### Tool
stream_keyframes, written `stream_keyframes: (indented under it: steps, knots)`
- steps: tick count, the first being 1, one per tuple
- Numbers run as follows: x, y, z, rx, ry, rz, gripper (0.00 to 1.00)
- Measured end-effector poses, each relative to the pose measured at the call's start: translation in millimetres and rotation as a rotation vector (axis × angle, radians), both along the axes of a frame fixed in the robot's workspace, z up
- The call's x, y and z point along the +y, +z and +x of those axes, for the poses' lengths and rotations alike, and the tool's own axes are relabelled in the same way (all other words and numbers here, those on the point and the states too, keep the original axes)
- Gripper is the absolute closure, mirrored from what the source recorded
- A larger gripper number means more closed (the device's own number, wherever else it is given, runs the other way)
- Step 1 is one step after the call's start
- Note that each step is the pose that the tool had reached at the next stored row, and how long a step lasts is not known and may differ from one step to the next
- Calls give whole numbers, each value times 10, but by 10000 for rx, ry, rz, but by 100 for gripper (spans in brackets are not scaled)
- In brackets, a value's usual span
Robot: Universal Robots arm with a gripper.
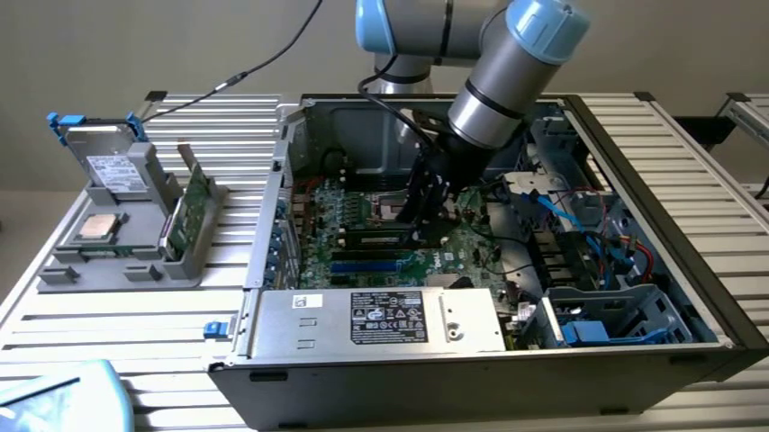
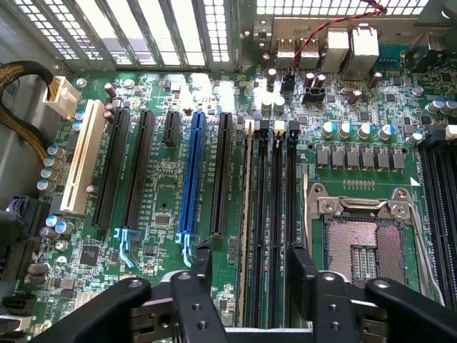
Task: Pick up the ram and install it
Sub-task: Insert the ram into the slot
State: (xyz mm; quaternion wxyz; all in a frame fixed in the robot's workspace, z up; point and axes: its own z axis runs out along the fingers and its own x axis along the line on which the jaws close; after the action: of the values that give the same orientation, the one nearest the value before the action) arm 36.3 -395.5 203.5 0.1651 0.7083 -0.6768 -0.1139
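Gripper (image 2: 251, 250) wide astride ram (image 2: 248, 193) — edges free.

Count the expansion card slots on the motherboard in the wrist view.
6, side by side: a white slot, two long black slots, a short black slot, a blue slot, and another long black slot nearest the memory slots. The gripper may hide others.

We're looking at a robotics lab or test workshop, we'd say. There's a slatted alu bench (image 1: 121, 324), and on it an open PC case (image 1: 481, 396) w/ the motherboard (image 2: 357, 93) and PSU (image 1: 384, 319) exposed. Beside it a grey fixture (image 1: 96, 270) racks loose parts. An industrial robot arm (image 1: 505, 90) reaches into the case, and a cable (image 1: 276, 49) runs across a plain wall.
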Motion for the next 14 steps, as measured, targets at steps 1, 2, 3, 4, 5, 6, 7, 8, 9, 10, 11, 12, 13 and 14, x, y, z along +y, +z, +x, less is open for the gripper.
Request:
stream_keyframes:
  steps: [1, 2, 3, 4, 5, 6, 7, 8, 9, 10, 11, 12, 13, 14]
  knots:
    - [-1, 9, -8, -1, 0, -1, 49]
    - [-1, 27, -23, -2, 2, 1, 42]
    - [0, 50, -49, -9, 2, 0, 42]
    - [0, 73, -75, -21, 2, 1, 42]
    - [0, 91, -96, -36, 1, 1, 42]
    - [0, 110, -117, -57, 2, 1, 42]
    - [0, 126, -135, -80, 2, 1, 42]
    - [0, 139, -149, -111, 2, 1, 42]
    - [0, 152, -161, -150, 2, 1, 42]
    - [0, 163, -171, -210, 1, 1, 42]
    - [0, 168, -175, -296, 1, 1, 42]
    - [1, 170, -178, -420, 2, 2, 42]
    - [1, 174, -182, -541, 2, 2, 42]
    - [0, 181, -187, -641, 2, 1, 42]
